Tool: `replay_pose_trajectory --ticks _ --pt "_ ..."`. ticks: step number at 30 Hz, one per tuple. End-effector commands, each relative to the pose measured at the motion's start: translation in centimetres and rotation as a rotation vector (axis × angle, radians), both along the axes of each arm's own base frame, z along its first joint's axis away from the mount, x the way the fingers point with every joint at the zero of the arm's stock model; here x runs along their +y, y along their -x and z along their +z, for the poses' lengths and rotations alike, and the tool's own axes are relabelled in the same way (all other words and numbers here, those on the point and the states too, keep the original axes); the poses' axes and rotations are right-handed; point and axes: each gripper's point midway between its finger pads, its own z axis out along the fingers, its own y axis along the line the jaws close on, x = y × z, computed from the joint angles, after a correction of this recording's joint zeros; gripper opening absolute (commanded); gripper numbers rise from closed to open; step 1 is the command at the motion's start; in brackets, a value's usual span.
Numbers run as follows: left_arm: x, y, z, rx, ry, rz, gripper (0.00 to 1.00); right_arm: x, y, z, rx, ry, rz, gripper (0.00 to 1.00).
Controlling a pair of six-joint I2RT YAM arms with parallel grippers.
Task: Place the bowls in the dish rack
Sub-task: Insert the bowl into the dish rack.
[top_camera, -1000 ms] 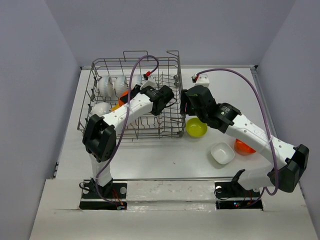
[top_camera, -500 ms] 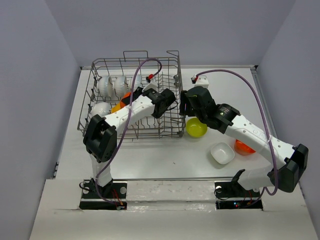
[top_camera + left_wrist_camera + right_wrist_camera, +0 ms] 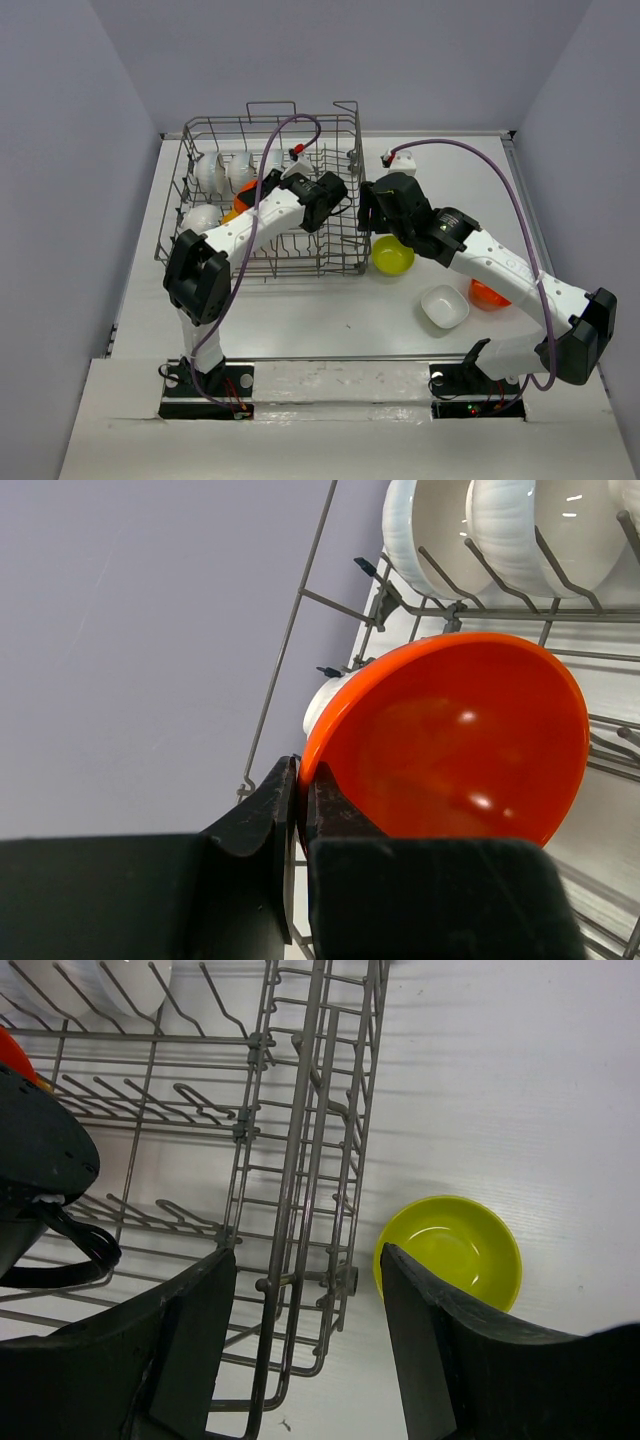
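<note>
The grey wire dish rack stands at the back left of the table. Inside it, my left gripper is shut on the rim of a red-orange bowl, held on edge over the tines. White bowls stand in the far row and another white bowl sits behind the held one. My right gripper hangs open over the rack's right wall, with nothing in it. A lime green bowl lies on the table just right of it.
On the table to the right of the rack lie the lime green bowl, a squarish white bowl and a red-orange bowl, partly under the right forearm. Purple cables arch over both arms. Grey walls close in both sides.
The left gripper has held the red-orange bowl in nearly the same place in the rack. The right gripper has stayed put at the rack wall.
</note>
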Motion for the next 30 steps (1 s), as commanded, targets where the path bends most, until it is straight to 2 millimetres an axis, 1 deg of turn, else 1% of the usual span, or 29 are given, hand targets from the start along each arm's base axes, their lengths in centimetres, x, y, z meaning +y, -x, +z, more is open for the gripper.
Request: replay_pose_trajectory --ticks 1,13,16,23,30 --pt "1.8 0.2 3.8 -0.095 -0.009 0.035 0.00 0.6 -0.2 1.6 -0.043 -0.047 0.014 0.65" --pt "0.7 -1.1 0.9 -0.014 -0.080 0.031 0.00 0.4 0.0 1.3 -0.042 -0.041 0.016 0.65" --pt "0.5 -1.3 0.4 -0.007 -0.094 0.030 0.00 0.4 0.1 1.3 -0.042 -0.042 0.021 0.65" --pt "1.1 -1.4 -0.6 0.013 -0.117 0.044 0.00 0.5 0.5 0.9 -0.034 -0.044 0.042 0.65" --pt "0.9 -1.5 -1.8 0.051 -0.132 0.040 0.00 0.3 0.5 0.8 -0.037 -0.038 0.042 0.66"
